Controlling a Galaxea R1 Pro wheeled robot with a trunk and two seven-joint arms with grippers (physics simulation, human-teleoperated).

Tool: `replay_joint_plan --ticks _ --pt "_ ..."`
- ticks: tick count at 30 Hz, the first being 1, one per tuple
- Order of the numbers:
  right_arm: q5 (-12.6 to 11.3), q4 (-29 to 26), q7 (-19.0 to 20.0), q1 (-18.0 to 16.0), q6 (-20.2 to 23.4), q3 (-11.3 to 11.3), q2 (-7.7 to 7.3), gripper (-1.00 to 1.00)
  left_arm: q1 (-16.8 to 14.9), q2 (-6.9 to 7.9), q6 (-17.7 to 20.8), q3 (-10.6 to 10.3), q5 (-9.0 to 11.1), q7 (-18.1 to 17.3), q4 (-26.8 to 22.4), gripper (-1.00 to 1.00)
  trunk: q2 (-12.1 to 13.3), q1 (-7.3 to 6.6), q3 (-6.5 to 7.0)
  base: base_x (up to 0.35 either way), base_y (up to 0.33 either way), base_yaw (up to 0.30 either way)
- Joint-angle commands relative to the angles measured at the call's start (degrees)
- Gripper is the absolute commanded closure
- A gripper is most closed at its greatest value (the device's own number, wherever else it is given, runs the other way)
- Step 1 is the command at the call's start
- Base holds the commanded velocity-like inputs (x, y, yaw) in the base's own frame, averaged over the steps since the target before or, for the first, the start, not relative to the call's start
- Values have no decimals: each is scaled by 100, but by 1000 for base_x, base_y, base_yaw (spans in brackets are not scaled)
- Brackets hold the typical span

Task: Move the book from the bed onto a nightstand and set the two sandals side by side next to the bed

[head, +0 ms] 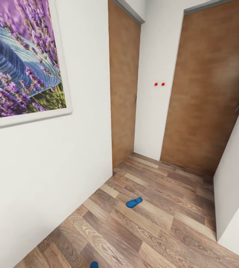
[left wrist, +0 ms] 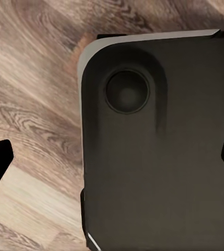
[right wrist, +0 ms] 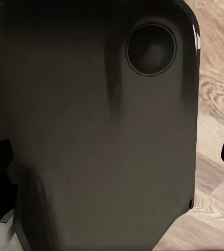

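Sandals, blue, two: from my head camera one (head: pixel 134 202) lies mid-floor on the brown wood planks (head: pixel 164 227), the other (head: pixel 93 264) cut by the near edge, well apart. White walls (head: pixel 52 175); framed lavender picture (head: pixel 21 59) at left; two brown doors (head: pixel 208 93) ahead. Left wrist: my left gripper (left wrist: pixel 112 159) spread wide, holding nothing, over my dark base (left wrist: pixel 154 157) and planks. Right wrist: my right gripper (right wrist: pixel 114 162) likewise parted, empty, above the same dark base.

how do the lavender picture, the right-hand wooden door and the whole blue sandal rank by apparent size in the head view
1. right-hand wooden door
2. lavender picture, cut by the frame edge and nearer the camera, so its rank against the door is unsure
3. blue sandal, by far the smallest
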Motion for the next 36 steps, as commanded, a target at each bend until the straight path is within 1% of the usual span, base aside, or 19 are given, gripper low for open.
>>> replay_joint_plan --ticks 1,28,36 --pt "-42 -1 6 -1 -13 -12 1 -100 4 5 -7 -5 6 -12 -11 -100 -2 1 -4 66 59 -266" --pt "-42 -2 4 -1 -13 -3 10 -100 4 19 -11 -5 9 -12 -11 -100 -2 1 -4 113 89 -265" --pt "-31 -8 15 -1 19 12 11 -100 4 19 -64 -13 4 -9 -11 -100 -2 1 -4 26 18 -87"
